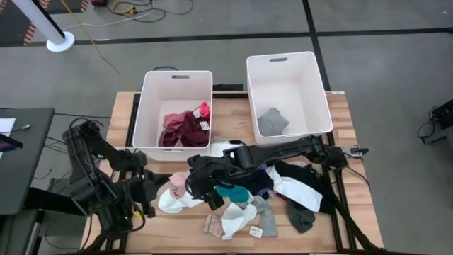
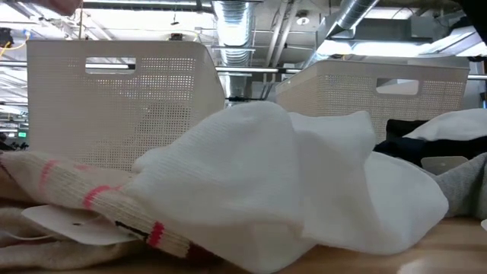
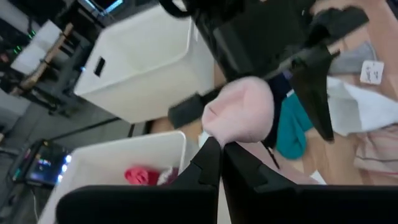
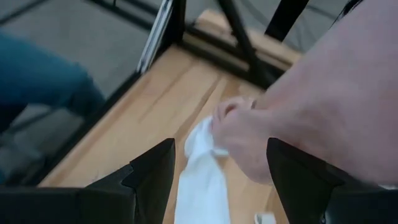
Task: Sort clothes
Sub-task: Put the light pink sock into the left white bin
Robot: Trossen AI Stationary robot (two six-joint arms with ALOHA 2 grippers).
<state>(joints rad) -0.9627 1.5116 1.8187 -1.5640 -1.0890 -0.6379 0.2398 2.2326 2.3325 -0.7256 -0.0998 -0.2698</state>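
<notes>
My table (image 1: pixel 361 205) carries two white bins: the left bin (image 1: pixel 172 108) holds maroon and pink clothes (image 1: pixel 185 126), the right bin (image 1: pixel 287 93) one grey garment (image 1: pixel 272 122). The unsorted pile (image 1: pixel 269 195) lies on the wood in front of them. My right gripper (image 1: pixel 192 185) reaches across high above that pile, fingers spread wide around a pink sock (image 3: pixel 241 112). My left gripper (image 1: pixel 150 190) rests near the table's left edge, clenched on the same sock.
</notes>
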